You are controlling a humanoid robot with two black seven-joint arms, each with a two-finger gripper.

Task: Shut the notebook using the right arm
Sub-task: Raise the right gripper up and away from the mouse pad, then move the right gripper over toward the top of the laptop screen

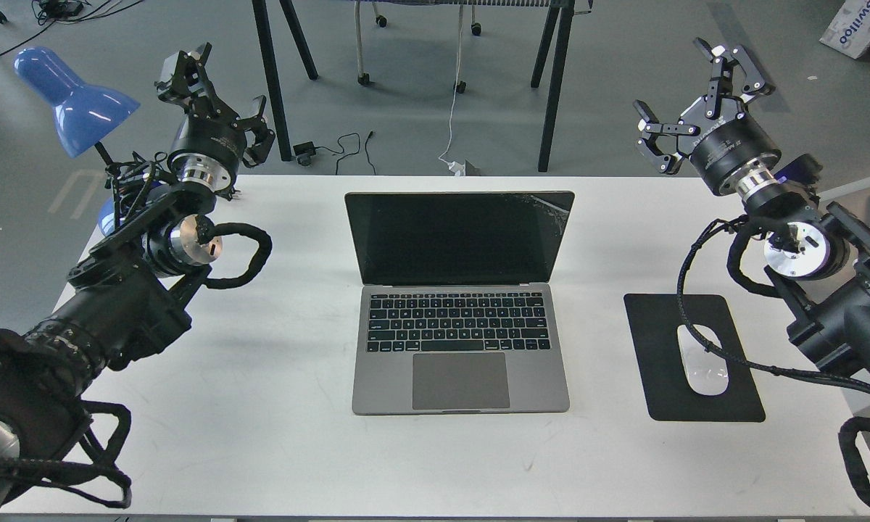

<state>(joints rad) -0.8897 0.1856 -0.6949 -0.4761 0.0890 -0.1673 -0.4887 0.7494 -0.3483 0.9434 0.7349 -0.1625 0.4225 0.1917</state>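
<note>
Nothing of the task is judged to be done yet. The white surface (275,435) is seen carrying everything, and the notebook (460,348) is found at its middle, base flat and squared to the near edge, lid raised steeply toward the far edge. The black screen is shown dark, with a crack at its upper right corner. The lid is untouched by either arm, so the whole closing move is judged to be left: the lid must be reached from behind or above its top edge and pushed down onto the keyboard.

The right arm (834,304) is seen entering from the right edge, well apart from the notebook, with the right hand (692,98) held beyond the far right corner of the surface, fingers spread wide and nothing held between them. The left arm (116,304) is seen along the left edge; the left hand (214,98) is raised near the far left corner, and its fingers appear parted and empty, though they are viewed partly end-on.

No containers are seen on the surface. A black mouse pad (660,319) is laid toward the right edge, between the notebook and the right arm, and a white mouse (703,370) is rested on it, crossed by a cable loop of the arm. A blue lamp (72,94) is seen past the far left corner.
</note>
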